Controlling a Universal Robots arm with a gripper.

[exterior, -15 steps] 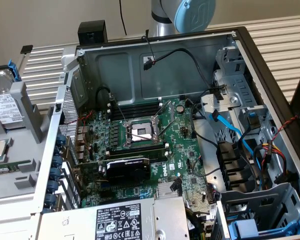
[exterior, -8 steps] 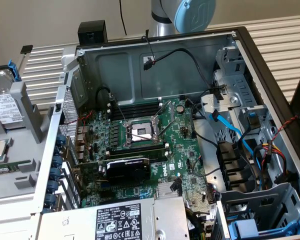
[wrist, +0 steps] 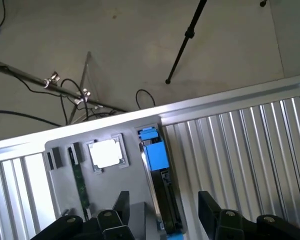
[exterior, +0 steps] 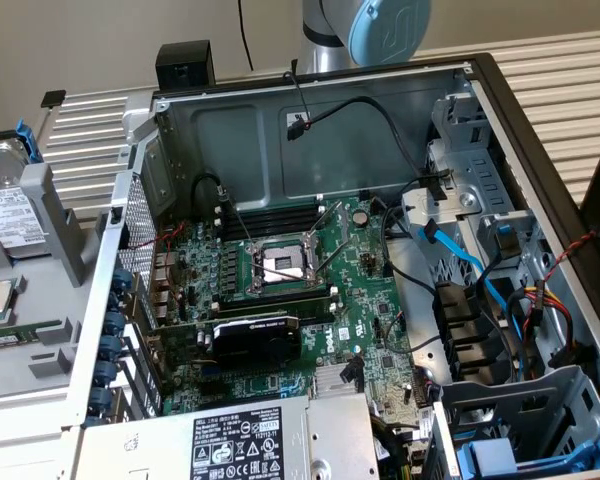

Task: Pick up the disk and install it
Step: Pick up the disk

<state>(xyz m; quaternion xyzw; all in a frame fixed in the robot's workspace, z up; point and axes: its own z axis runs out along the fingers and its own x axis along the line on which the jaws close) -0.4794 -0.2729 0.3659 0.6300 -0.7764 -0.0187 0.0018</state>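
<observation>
The hand [wrist: 165, 214] hangs above the grey holder [wrist: 120, 197] with nothing in it, and its two dark fingers [wrist: 121, 202] are spread wide. The disk [wrist: 155, 152] has not been lifted. It sits in a slot of the holder, and the wrist view shows its thin edge and blue frame facing up.

The disk's long axis runs along the slot, from its blue-capped end towards the gap between the fingers. The near part of its edge already lies between the two fingers in that view. The fingers stand across the thin side of the disk, one on each flat face. That looks like the right way round for closing on it, but how far above the holder the hand hangs cannot be told.

A square silver chip [wrist: 106, 153] lies in a shallow pocket of the holder just beside the disk. Beyond the chip, a green memory stick [wrist: 79, 186] stands in a narrow slot. A ridge of the holder runs along the disk on the chip's side, so the finger there has little room.

The holder rests on a ribbed metal bench [wrist: 240, 145]. In the exterior view, the open computer case [exterior: 480, 75] lies to the holder's right with its side wall between them. The arm [exterior: 365, 30] rises behind the case.
</observation>
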